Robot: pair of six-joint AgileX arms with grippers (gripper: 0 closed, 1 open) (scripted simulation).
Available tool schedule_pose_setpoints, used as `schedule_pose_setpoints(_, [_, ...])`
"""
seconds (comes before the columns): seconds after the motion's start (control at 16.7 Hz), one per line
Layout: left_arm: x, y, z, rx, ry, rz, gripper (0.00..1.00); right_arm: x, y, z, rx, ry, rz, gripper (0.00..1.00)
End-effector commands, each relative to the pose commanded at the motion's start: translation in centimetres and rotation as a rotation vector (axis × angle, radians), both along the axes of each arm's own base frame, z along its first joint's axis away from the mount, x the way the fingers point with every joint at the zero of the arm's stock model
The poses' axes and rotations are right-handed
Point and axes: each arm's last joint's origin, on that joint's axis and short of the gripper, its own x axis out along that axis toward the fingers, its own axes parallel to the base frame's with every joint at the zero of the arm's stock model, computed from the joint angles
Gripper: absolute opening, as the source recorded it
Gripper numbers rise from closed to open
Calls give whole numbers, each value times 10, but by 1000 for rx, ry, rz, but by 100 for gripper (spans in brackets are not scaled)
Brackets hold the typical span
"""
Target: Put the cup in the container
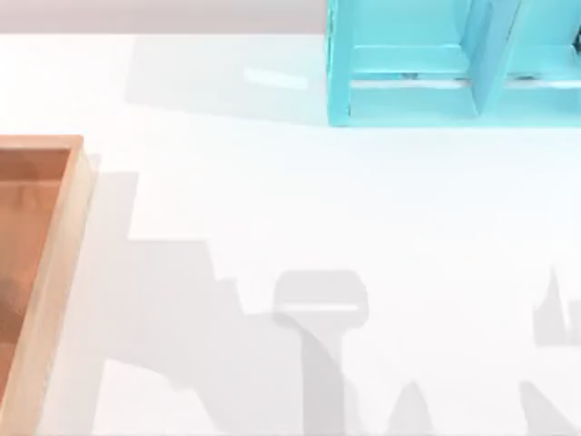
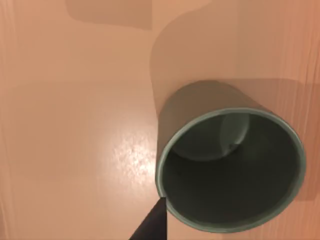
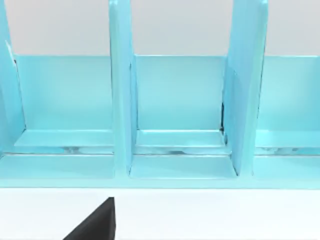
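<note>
The small, matte, dark olive-grey cylindrical cup (image 2: 230, 170) is seen from above in the left wrist view, its open mouth facing the camera, with an orange-brown wooden surface all around and beneath it. That surface matches the inside of the large, shallow, rectangular wooden container (image 1: 56, 245) with its light wood rim, at the left edge of the white tabletop (image 1: 300, 218) in the top view. So the cup is over or on the container's floor; I cannot tell whether it rests there or hangs just above.

One dark fingertip of the left pincer (image 2: 152, 225) touches the cup's rim. Whether the pincer grips the cup or has let go, I cannot tell.

My judgement: the carrying is done, and what may remain is release and withdrawal.

The right arm faces the turquoise shelf-like frame (image 3: 175, 125), well apart from the container; one dark finger (image 3: 97, 222) shows.
</note>
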Motion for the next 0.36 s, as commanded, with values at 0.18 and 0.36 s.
schedule_pose_setpoints(0.18, [0,0,0,0,0,0,100,0,0,0,0,0,0,100])
schedule_pose_setpoints(0.36, [0,0,0,0,0,0,100,0,0,0,0,0,0,100])
